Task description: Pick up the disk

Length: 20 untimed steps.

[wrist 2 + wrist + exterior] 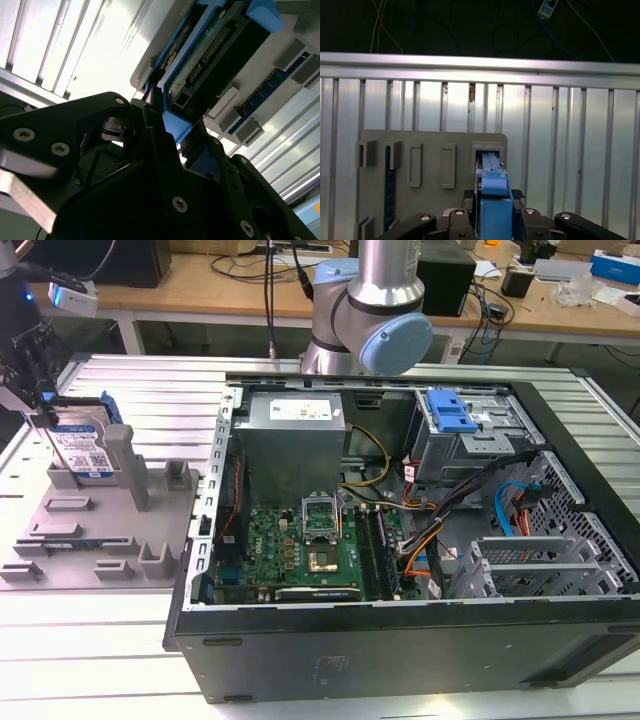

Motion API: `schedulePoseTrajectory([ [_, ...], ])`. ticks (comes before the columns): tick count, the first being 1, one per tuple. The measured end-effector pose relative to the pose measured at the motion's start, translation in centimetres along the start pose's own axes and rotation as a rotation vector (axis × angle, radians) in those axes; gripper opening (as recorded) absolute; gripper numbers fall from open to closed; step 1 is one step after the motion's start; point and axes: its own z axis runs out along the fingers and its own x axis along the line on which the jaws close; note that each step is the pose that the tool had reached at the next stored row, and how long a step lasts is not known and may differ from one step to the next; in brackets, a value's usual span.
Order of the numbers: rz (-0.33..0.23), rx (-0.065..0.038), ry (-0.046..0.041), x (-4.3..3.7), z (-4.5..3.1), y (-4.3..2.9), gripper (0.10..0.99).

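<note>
Gripper [50, 418], hanging vertically above the grey fixture plate [60, 540] at the exterior view's left, is pinching between its jaws the disk [85, 452], which is standing on edge there, showing white-and-blue label and blue frame.

Open computer case [400, 655] beside grey fixture plate [75, 540] on slatted metal table [80, 640]

desk [110, 650]: ribbed metal slats | grey fixture plate [70, 540] at the exterior view's left | open computer case [400, 655] just beside it
</note>
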Motion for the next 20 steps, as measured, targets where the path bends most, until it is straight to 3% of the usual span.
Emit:
schedulePoseTrajectory([
  [14, 0.0, 0.0, -0.0004, 0.09, 0.02, 0.01, 0.369],
  [20, 0.0, 0.0, -0.0097, 0.43, 0.03, 0.02, 0.369],
])
